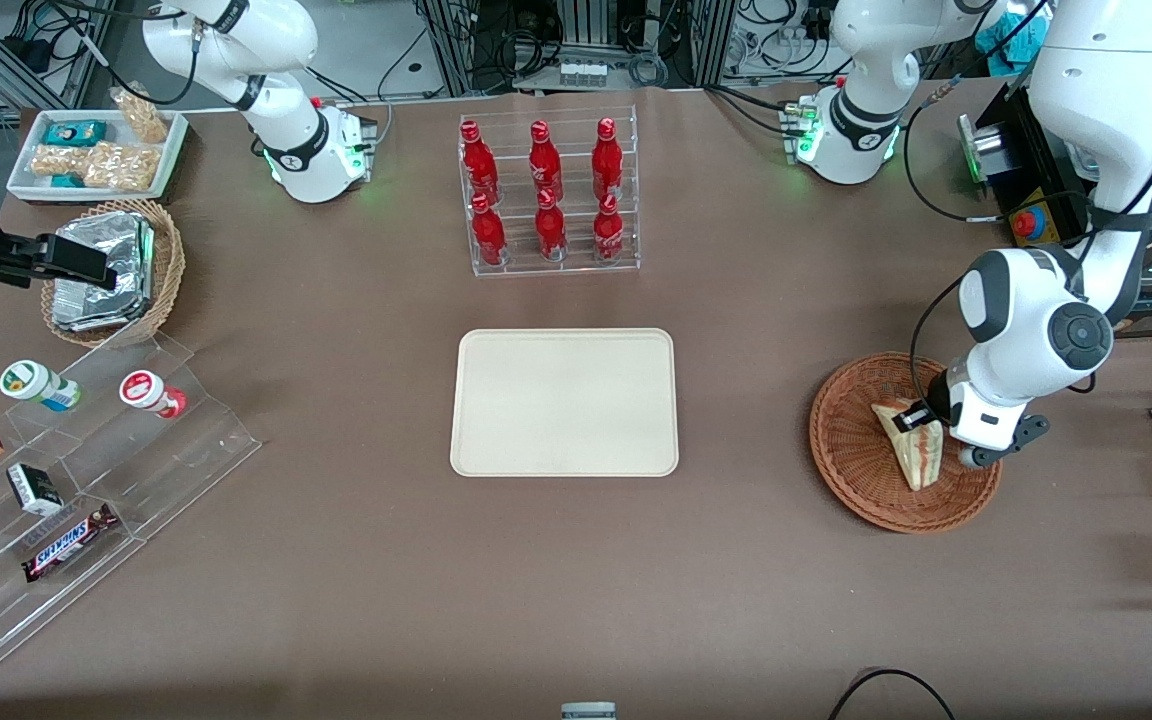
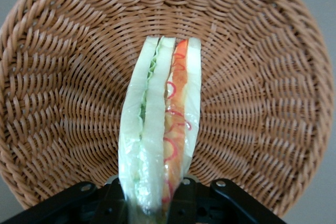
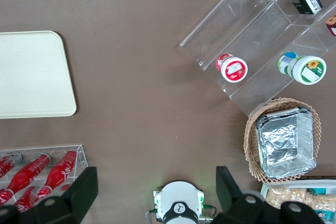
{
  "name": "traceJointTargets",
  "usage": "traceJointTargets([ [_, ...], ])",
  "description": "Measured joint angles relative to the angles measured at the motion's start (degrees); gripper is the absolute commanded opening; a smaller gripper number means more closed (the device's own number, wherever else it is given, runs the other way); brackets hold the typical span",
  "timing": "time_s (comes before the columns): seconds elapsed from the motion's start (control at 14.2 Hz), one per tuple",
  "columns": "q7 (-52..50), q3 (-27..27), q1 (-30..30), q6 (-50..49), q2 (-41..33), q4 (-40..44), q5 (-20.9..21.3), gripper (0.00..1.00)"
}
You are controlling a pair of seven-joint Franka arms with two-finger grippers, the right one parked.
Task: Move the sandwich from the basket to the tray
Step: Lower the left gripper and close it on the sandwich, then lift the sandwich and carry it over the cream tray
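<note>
The sandwich, a pale bread wedge with green and red filling in clear wrap, is in the reddish-brown wicker basket toward the working arm's end of the table. My left gripper is low over the basket and shut on the sandwich's end that is farther from the front camera. In the left wrist view the sandwich stands on edge between the two black fingers, with the gripper clamping its wrap and the basket weave all around. The cream tray lies bare at mid-table.
A clear rack of red bottles stands farther from the front camera than the tray. Toward the parked arm's end are a tan basket of foil packets, a white snack tray and an acrylic step shelf.
</note>
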Motion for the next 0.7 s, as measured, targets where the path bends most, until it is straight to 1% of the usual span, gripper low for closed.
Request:
traceJointTargets([
  [0.14,0.1,-1.5,-0.9,-1.9,-1.2,0.9,0.0,0.17],
  [0.28,0.0,-2.6,-4.2,-2.7,-2.1,1.1,0.0,0.17],
  [0.49,-1.7,-3.2,-13.7,-2.9,-2.4,1.1,0.0,0.18],
  [0.7,-7.8,-3.4,-24.8,-2.9,-1.8,2.3,0.0,0.18],
])
